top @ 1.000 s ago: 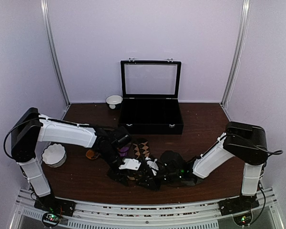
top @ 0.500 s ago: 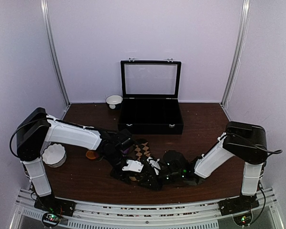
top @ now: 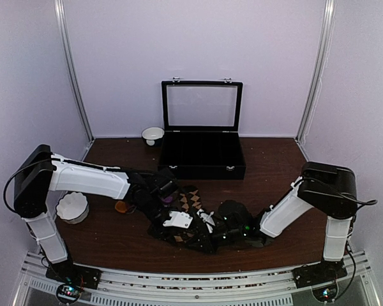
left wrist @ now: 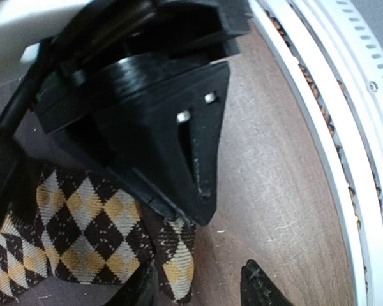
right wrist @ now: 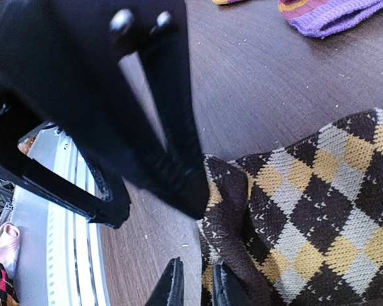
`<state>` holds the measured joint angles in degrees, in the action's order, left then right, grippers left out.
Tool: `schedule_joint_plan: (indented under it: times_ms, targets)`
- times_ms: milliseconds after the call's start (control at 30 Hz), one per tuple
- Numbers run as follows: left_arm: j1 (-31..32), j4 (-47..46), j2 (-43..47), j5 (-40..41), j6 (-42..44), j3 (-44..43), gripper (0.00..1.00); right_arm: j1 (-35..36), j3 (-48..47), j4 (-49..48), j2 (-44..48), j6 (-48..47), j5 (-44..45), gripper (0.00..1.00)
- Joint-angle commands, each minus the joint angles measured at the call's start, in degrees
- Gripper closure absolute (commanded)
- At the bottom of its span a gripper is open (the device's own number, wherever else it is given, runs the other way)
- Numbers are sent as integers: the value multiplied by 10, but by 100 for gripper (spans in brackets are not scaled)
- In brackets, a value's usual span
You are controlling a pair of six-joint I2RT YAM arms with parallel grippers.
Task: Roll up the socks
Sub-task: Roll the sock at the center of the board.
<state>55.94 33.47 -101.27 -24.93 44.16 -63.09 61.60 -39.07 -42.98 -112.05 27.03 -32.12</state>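
High overview, close wrist views, apparently sharing argyle sock (left wrist: 83,223)

Dim, even light; wrist views blur up close.

No text, label, brand or number can be read on the socks (right wrist: 306,210), case (top: 202,171) or table (top: 274,159).

Pale lilac walls (top: 198,38) enclose a dark brown wooden tabletop (top: 274,159); slim metal posts (top: 73,70) rise at its far corners; a perforated aluminium rail (top: 198,284) lines its near edge.
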Motion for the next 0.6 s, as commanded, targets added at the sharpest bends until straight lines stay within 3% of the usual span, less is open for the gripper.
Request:
schedule_joint_plan:
  times_ms: [0,567]
  targets:
    - [5,5,-20,-22,19,0,58,-1,17,85,-36,16,-13,82]
    - [7,-29,-75,53,12,-2,62,-6,20,63,-35,34,-42,84]
